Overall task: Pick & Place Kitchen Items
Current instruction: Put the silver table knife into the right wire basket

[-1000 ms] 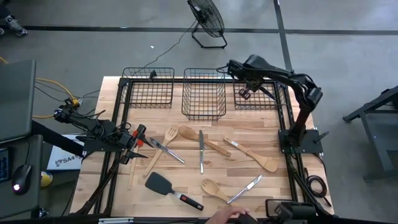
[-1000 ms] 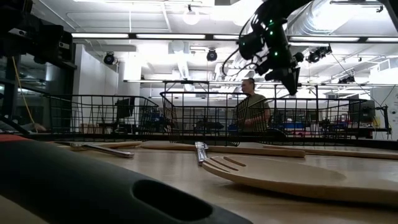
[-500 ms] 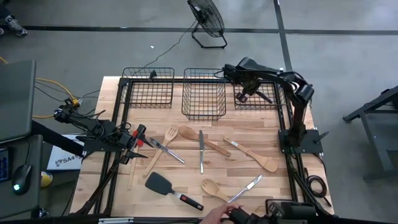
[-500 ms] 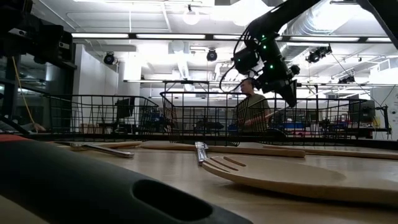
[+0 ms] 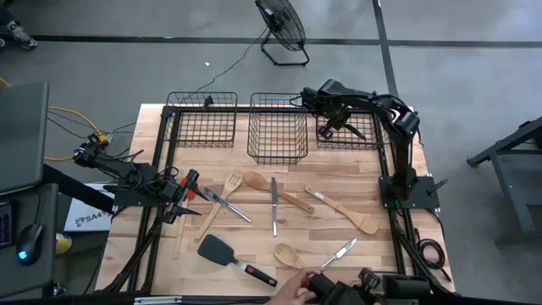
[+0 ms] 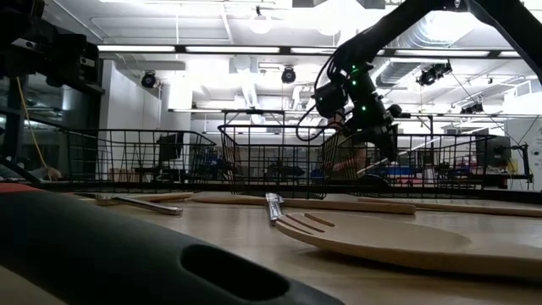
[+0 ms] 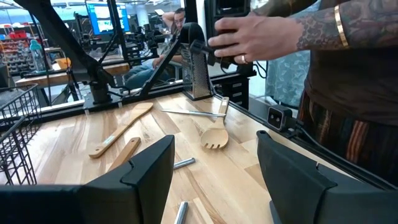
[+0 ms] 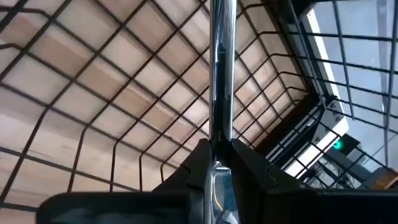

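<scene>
Over the right-hand wire basket [image 5: 349, 129] at the table's far edge: the right gripper [image 5: 327, 129], clenched on a silver metal utensil [image 8: 221, 68] whose shaft runs forward from between the fingers, above the basket's mesh floor; which kind of cutlery it is cannot be told. Middle basket [image 5: 278, 129] and left basket [image 5: 201, 120]: beside it along the same edge. Left gripper [image 5: 188, 193]: well above the table's left side, fingers [image 7: 149, 163] spread wide, nothing between them. On the wooden table [image 5: 356, 178], loose: a wooden fork [image 5: 222, 200], a wooden spoon [image 5: 275, 191], a table knife [image 5: 273, 206], a wooden spatula [image 5: 345, 211], a black turner [image 5: 233, 257], a small wooden fork-spoon [image 5: 290, 256] with a metal knife [image 5: 335, 257] just beside it, and a silver piece [image 5: 225, 205] near the left gripper. At the near edge: a person's hand [image 5: 298, 286] on dark equipment.
</scene>
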You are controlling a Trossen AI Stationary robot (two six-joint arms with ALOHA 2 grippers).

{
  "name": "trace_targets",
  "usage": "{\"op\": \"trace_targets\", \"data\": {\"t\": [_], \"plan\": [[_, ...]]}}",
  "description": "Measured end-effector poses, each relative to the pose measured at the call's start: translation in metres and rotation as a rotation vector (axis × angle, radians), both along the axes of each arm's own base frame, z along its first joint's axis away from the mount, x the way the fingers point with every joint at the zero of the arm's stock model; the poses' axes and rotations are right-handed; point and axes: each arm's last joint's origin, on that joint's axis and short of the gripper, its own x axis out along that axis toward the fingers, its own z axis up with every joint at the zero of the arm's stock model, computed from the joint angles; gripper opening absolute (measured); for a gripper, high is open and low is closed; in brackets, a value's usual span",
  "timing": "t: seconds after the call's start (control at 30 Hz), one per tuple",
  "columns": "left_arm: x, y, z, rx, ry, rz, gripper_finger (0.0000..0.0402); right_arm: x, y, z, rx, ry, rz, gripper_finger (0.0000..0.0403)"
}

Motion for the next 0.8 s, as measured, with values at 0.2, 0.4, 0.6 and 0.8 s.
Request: {"op": "trace_targets", "data": {"t": [0.2, 0.4, 0.6, 0.8], "plan": [[0.000, 0.000, 0.000, 0.000, 0.000, 0.000, 0.0227, 0.001, -0.005, -0.001, -0.009, -0.025, 0.043, 0.0037], [0.000, 0.000, 0.000, 0.000, 0.000, 0.000, 0.0227, 0.002, -0.008, -0.002, 0.035, -0.060, 0.111, 0.0042], [0.000, 0.000, 0.000, 0.000, 0.000, 0.000, 0.0227, 0.002, -0.010, -0.003, 0.126, -0.113, 0.181, 0.0042], [0.000, 0.000, 0.000, 0.000, 0.000, 0.000, 0.0227, 0.001, -0.011, -0.003, 0.148, -0.147, 0.154, 0.0051]]}}
